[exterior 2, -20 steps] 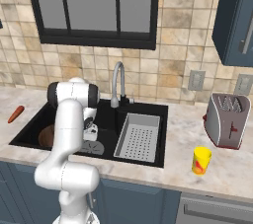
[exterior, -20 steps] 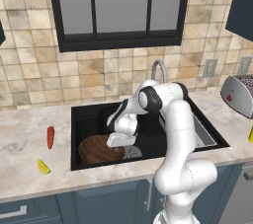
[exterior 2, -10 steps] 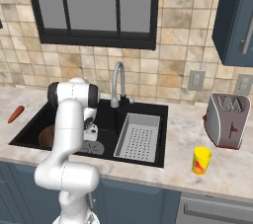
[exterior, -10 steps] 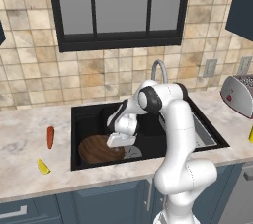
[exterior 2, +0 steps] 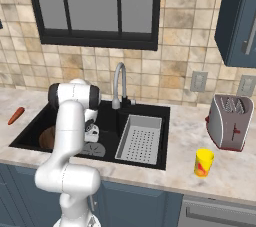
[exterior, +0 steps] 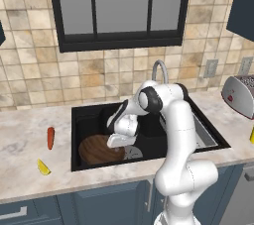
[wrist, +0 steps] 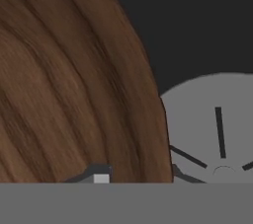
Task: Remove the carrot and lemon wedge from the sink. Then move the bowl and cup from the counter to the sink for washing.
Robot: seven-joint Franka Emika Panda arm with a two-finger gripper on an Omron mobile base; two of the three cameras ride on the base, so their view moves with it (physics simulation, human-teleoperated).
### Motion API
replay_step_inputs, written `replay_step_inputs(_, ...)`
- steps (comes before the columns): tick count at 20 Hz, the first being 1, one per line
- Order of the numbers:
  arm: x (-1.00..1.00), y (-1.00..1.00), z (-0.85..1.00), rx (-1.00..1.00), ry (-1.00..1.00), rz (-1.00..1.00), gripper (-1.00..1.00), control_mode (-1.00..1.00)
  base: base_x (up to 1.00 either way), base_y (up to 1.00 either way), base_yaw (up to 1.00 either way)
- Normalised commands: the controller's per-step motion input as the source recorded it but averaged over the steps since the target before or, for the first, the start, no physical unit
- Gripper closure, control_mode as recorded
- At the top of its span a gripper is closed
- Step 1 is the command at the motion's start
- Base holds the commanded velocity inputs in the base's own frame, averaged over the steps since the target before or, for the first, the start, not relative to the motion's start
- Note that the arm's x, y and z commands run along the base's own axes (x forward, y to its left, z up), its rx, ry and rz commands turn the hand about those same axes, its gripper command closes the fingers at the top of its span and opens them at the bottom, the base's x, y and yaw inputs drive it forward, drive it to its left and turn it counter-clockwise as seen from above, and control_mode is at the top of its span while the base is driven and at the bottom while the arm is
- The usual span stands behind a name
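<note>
bowl (exterior: 99,150) in sink (exterior: 85,116), gripper (exterior: 116,143) at its rim

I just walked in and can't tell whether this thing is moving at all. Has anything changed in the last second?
Hardly anything. The gripper stays low in the sink, at the rim of the bowl, which already lies in the basin; I see no real shift. The carrot and lemon wedge remain on the counter, and the cup stands where it was.
</note>
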Motion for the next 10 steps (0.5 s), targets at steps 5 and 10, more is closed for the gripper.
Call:
replay_step_inputs(5,-0.06,0.02,0.04,0.0,-0.11,0.0,-1.0,-1.0,0.0,0.0,0.0)
replay_step_inputs(10,-0.07,0.0,0.06,0.0,-0.05,0.0,-1.0,-1.0,0.0,0.0,0.0)
